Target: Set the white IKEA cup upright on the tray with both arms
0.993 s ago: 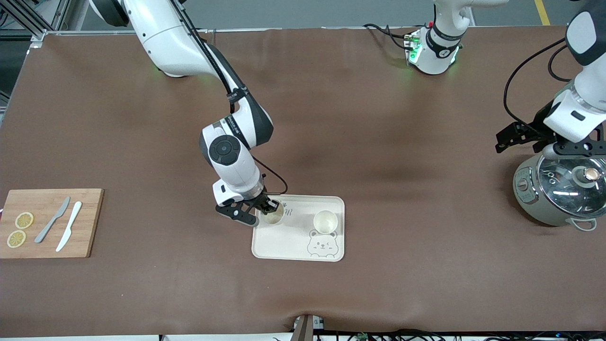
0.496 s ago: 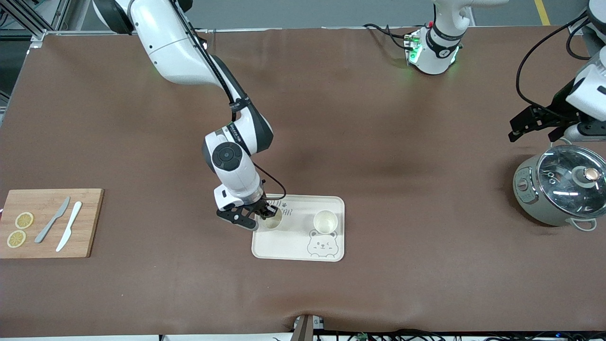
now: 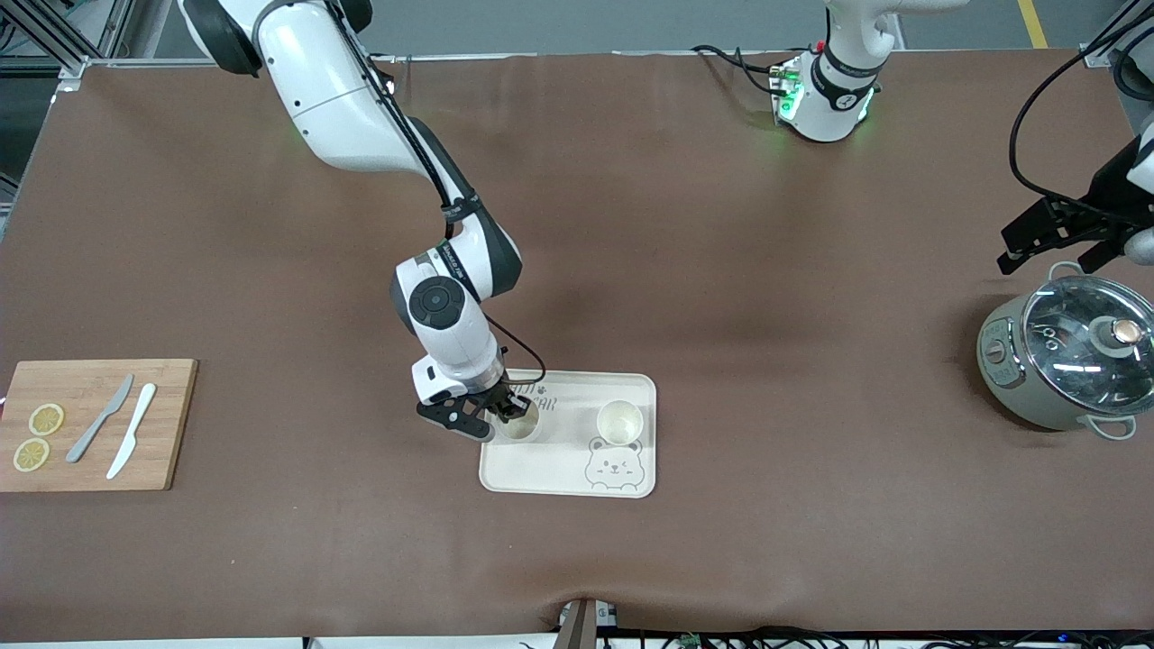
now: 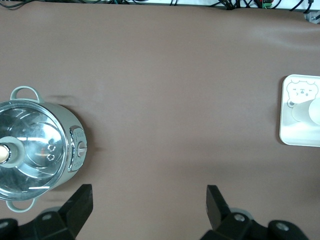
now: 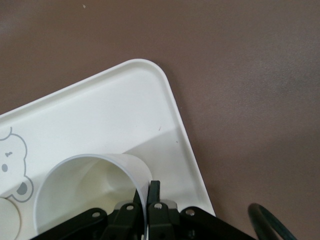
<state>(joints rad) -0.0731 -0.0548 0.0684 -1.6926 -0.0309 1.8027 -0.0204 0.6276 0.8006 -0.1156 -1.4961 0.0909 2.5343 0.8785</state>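
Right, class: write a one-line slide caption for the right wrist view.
Right gripper shut on the rim of an upright white cup standing on the tray.

A broad table point(image 3: 685, 225) fills nearly the whole front view, covered edge to edge in a matte brown sheet that shows faint creases and darker, softly mottled patches near its middle. Light falls evenly from above — shadows on the sheet are soft and short. Along the top edge a strip of grey floor point(image 3: 586, 22) shows, crossed by a yellow line point(image 3: 1032, 22) at one corner, and pale metal framing point(image 3: 63, 41) stands at the other corner. At the edge nearest the front camera, dark cables point(image 3: 811, 638) trail along the rim — and a small bracket point(image 3: 581, 622) juts up at the midpoint.
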